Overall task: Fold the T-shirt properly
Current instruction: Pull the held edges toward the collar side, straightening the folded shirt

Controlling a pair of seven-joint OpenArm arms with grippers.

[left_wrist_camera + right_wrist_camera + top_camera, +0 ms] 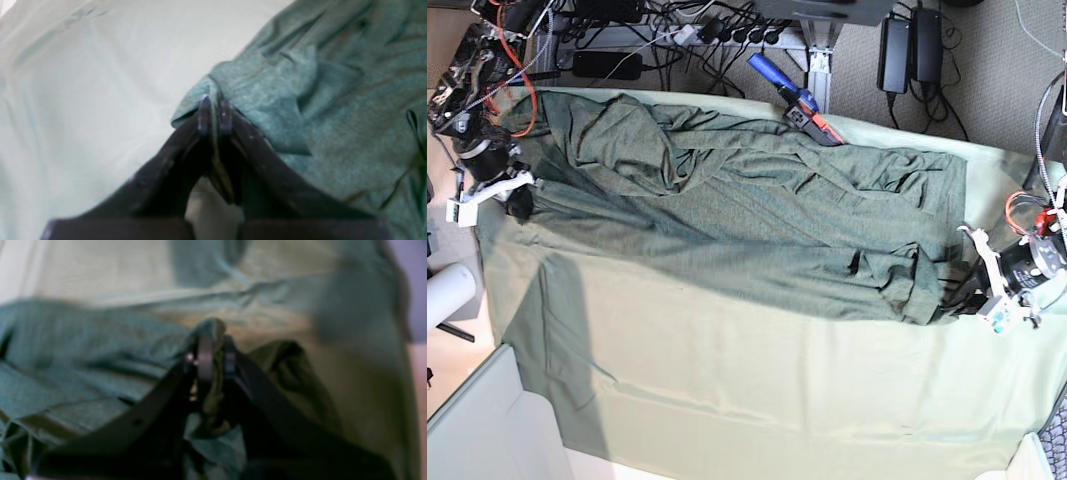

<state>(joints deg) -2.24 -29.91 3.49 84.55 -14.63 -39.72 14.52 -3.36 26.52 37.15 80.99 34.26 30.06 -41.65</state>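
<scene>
I have both hands pinching the T-shirt (727, 215), spread across the bench's upper half: left hand (215, 115) and right hand (215, 355) at opposite ends. Next, I'd lay the held edge down on the shirt, let go.

Left claw (215, 115): two dark, near-black fingers widening toward 6 o'clock into a broad dark base; tips capped with glossy purplish-grey pads (204, 115) carrying small bright specks.

Right claw (215, 356): same black tapered fingers; rounded grey pads (205, 358) at the tips; small silvery screw head at 9 o'clock of the pads.

Base view: left arm (1017, 275) ends in a white and black wrist housing with red wire loops. Right arm (487, 170) shows white brackets, black body, orange-red cables.
</scene>
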